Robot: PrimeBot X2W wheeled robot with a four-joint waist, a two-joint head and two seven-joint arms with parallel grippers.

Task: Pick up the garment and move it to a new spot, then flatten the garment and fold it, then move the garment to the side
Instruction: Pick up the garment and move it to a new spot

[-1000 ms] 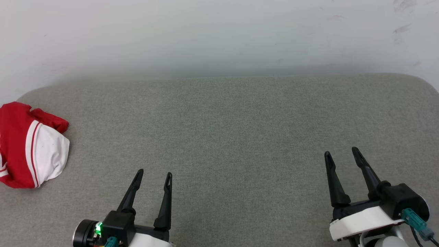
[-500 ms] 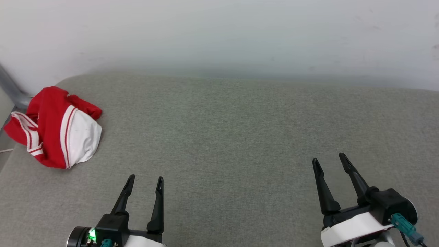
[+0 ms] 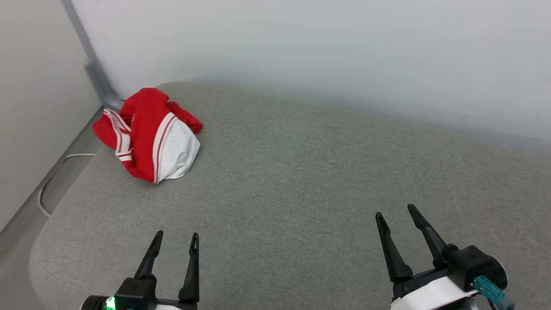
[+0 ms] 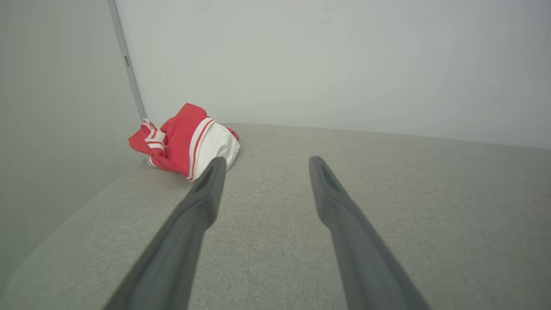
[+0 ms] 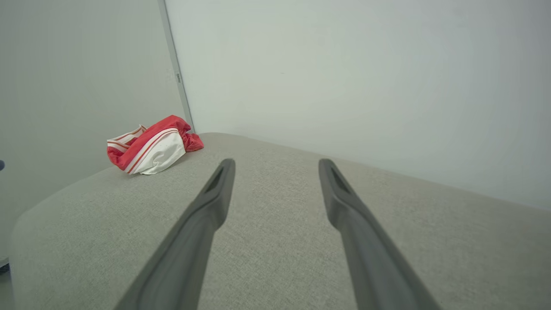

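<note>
Left gripper [image 3: 177, 234] sits at the lower left of the head view with its two long dark fingers spread apart, and nothing but grey fabric shows between them. Right gripper [image 3: 395, 211] sits at the lower right, its fingers likewise parted and holding nothing. Both point away from the robot over a wide padded surface [image 3: 310, 181] covered in grey-green woven cloth, with rounded corners and a pale wall [image 3: 327, 38] behind it. The garment [image 3: 150, 133] lies in a crumpled heap at the far left corner of that surface, well apart from both grippers and closer to the left one. It is mostly red, with a white sleeve bulging toward the robot and bordered by a red-and-white stripe; more striped trim shows on the bunched folds at its left side, which reach the surface's left edge. In the left wrist view the heap lies beyond and to the left of that gripper's left fingertip, with cloth-covered surface between them. In the right wrist view it lies far off to the left, near the corner where two walls meet. A grey metal strip [image 3: 88, 60] runs up that corner just behind the heap. On the floor beside the surface's left edge lies a thin pale cable [image 3: 51, 176].
</note>
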